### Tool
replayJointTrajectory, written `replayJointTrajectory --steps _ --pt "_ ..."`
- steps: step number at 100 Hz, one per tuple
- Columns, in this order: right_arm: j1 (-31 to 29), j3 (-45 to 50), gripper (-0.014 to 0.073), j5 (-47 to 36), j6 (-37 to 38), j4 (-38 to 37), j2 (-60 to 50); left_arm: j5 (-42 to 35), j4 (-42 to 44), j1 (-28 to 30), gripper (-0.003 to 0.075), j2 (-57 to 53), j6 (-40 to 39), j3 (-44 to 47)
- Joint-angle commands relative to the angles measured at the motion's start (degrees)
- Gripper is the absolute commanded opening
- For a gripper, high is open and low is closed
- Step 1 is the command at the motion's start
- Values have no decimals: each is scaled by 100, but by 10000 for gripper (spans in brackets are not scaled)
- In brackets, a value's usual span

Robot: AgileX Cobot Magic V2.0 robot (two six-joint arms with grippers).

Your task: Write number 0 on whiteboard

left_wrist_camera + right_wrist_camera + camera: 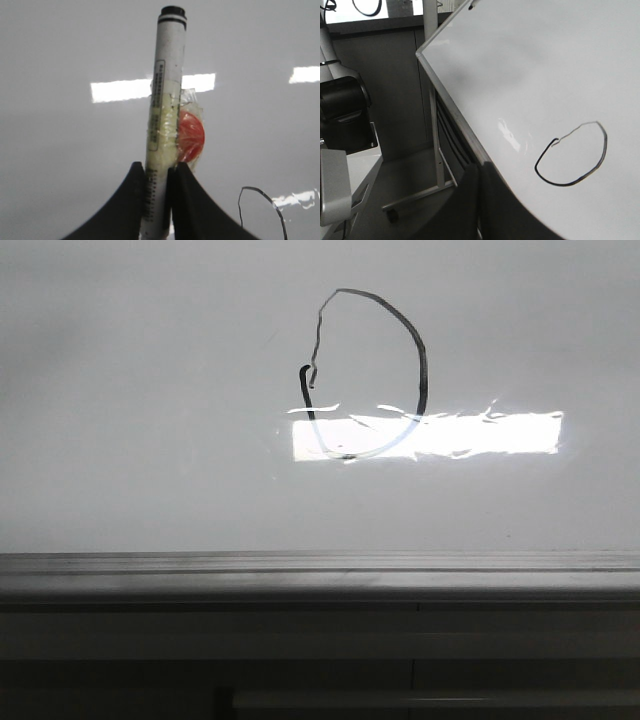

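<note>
Clearly, the left gripper (159,172) is pinching a light, rigid white marker (165,100) low on its barrel, the right gripper (479,200) is closing emptily, and the uneven black marker loop (365,375) is sitting mid-way across the glossy whiteboard (120,390).

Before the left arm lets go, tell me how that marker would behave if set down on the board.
The marker looks rigid and light, a slim plastic barrel. Being round, it would probably roll, though the taped red disc on its side may stop it. The glossy whiteboard likely gives little grip.

Left claw (159,172) grips marker (164,115) over whiteboard (60,165)
</note>
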Motion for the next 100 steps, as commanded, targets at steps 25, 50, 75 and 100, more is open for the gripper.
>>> replayJointTrajectory --steps 25,50,75,100 --pt "-27 657 -66 -1219 402 60 -201 -2204 -714 1474 -20 596 -591 130" --pt "-27 657 -66 -1255 402 60 -201 -2969 -709 1680 -20 1111 -1497 905" --pt "-27 657 -66 -1255 411 70 -201 -2792 -122 1862 -20 1396 -2471 1371" --pt "-27 657 -66 -1268 425 126 -201 -2767 146 2152 -20 1819 -2667 1397"
